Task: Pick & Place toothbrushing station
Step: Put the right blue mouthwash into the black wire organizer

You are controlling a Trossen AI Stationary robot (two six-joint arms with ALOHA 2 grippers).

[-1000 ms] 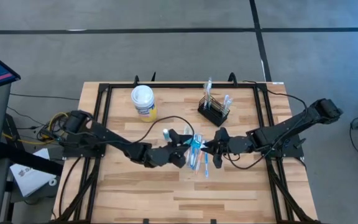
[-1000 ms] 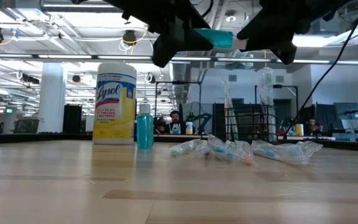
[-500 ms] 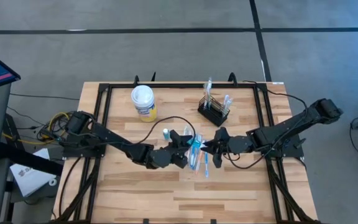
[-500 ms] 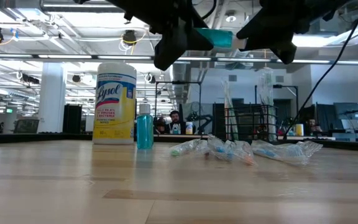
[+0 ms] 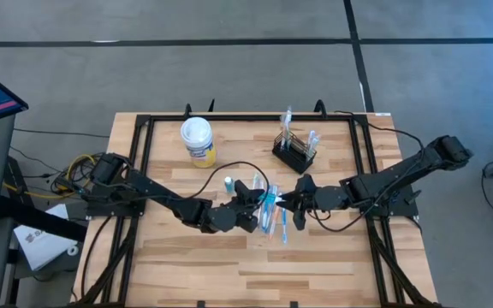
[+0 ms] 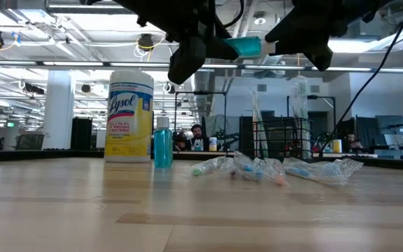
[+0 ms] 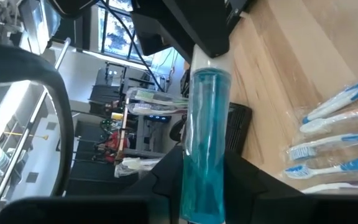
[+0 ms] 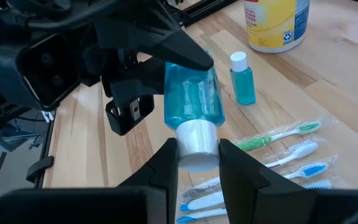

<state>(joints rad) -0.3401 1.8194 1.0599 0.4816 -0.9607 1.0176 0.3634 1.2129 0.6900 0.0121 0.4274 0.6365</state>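
A blue bottle (image 5: 270, 198) with a white cap hangs level above the table's middle, held between my two grippers. My left gripper (image 5: 258, 200) is shut on its blue end and my right gripper (image 5: 286, 201) on its capped end. Below it, several wrapped toothbrushes (image 5: 275, 221) lie on the table. The toothbrushing station (image 5: 294, 152), a black wire caddy with brushes standing in it, rests on its base at the far right of centre and shows in the low view too (image 6: 280, 140). My left gripper pinches the bottle's blue body (image 7: 204, 186) near its bottom end between its two fingers (image 7: 163, 183). It comes level from the table's left, its fingers lying along the bottle. The bottle is level and clear of the table. My right gripper pinches the white cap (image 8: 197, 144) between its two fingers (image 8: 166, 171). It comes slanting down from the table's right, in line with the bottle. The bottle sticks out level beyond the fingertips, above the toothbrushes.
A yellow canister with a white lid (image 5: 197, 141) stands at the far left of centre. A small blue bottle (image 5: 228, 183) stands upright near my left gripper. A black frame (image 5: 144, 154) rims the table. Bare wood lies toward the near edge.
My left gripper has shut from half open onto the blue end of the bottle, taking hold. The bottle and my right gripper have kept still.
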